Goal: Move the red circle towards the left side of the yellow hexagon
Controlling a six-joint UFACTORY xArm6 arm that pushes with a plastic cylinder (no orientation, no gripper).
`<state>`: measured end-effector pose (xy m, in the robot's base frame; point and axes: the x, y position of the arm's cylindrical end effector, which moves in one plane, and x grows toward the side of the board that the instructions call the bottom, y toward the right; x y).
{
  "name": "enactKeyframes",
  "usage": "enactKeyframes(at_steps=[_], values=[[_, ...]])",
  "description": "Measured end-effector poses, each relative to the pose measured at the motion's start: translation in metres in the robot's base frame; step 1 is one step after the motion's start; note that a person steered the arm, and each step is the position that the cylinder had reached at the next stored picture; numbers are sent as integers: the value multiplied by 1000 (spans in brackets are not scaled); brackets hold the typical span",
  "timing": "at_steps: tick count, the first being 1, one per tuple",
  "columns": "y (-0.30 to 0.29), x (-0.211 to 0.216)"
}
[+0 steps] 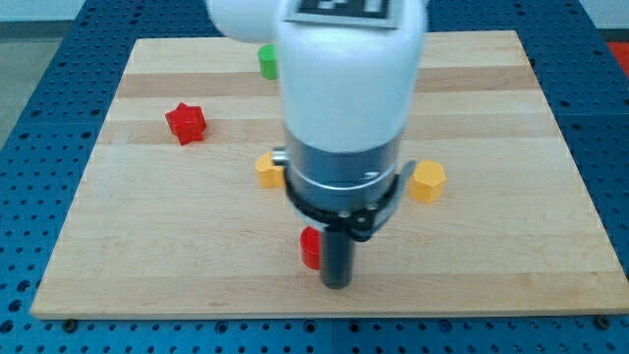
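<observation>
The red circle stands near the board's bottom middle, partly hidden by the rod. My tip is right beside it, touching or nearly touching its right side. The yellow hexagon lies at the view's right of the arm, up and to the right of the red circle. The white arm body hides the middle of the board.
A red star-shaped block lies at the left. A yellow block shows at the arm's left edge, half hidden. A green block sits near the top edge. The wooden board rests on a blue perforated table.
</observation>
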<state>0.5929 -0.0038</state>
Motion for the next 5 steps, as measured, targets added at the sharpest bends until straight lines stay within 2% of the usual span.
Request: enactKeyframes(at_steps=[4,5], values=[[-42,-5],[-30,-16]])
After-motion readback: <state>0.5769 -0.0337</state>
